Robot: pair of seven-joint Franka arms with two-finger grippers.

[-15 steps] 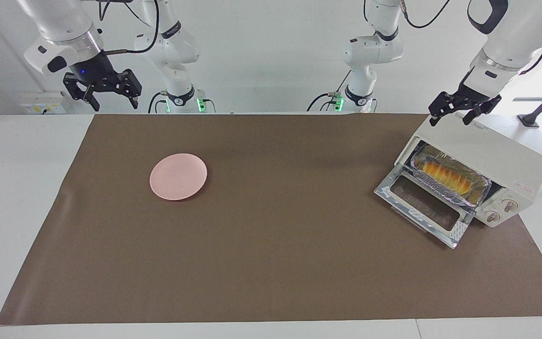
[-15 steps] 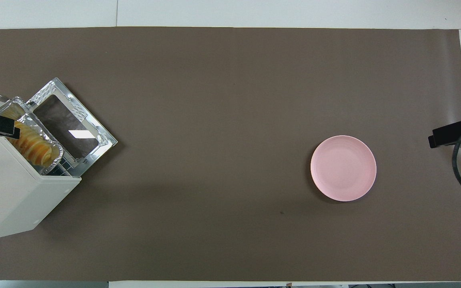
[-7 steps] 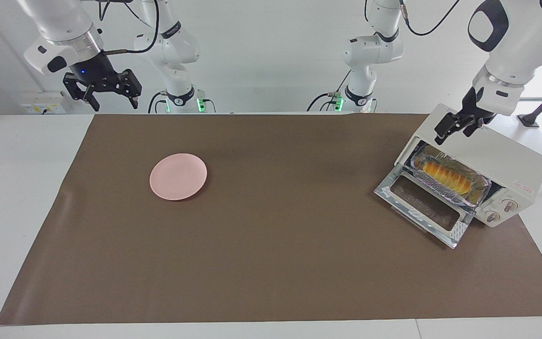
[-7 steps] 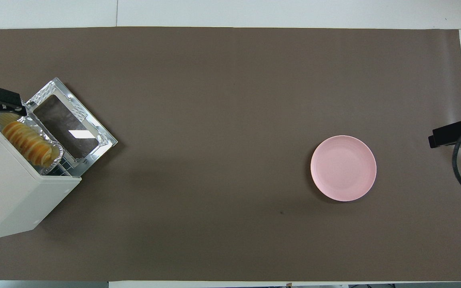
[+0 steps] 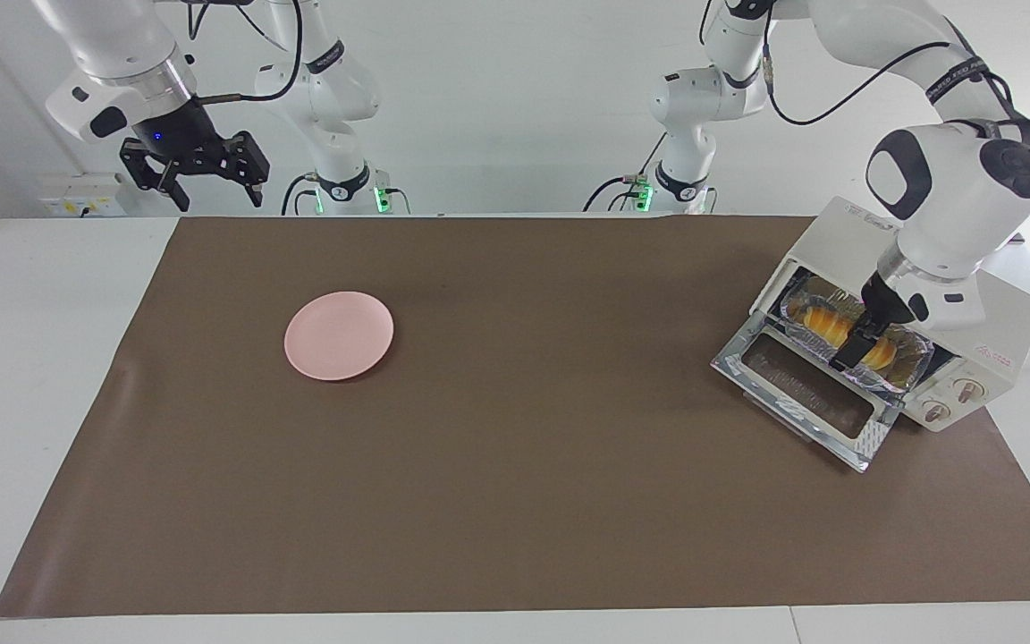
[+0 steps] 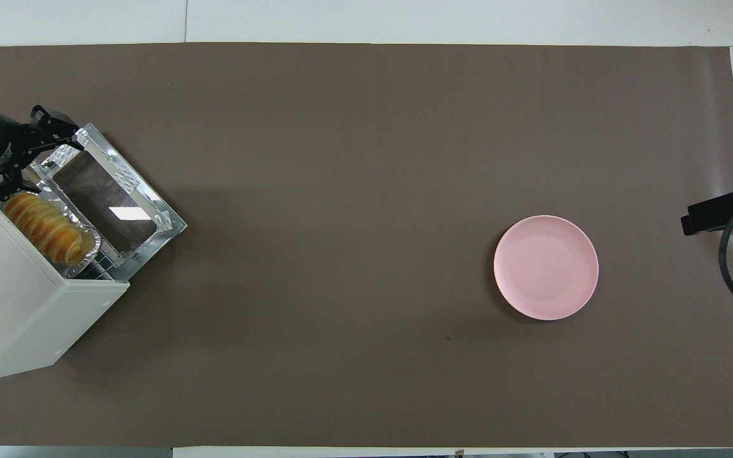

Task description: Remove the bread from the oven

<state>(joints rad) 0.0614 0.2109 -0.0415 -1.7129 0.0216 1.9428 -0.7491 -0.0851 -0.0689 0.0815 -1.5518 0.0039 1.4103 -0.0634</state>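
Left hand [image 5: 856,347], fingers spread and empty, hangs at right of frame over the ridged golden bread loaf [image 5: 823,322] in our boxy cream toaster oven [image 5: 944,295], so next we must lower and pinch it.

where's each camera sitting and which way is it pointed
Facing view: high across the table, looking back at the robots; both arms and bases show, the left end effector open over the bread in the open oven, the right end effector waiting open.
Overhead view: high above the robots' end, looking steeply down; only the left end effector and a tip of the right end effector show.
Shared: oven, bread, foil tray, pink plate.
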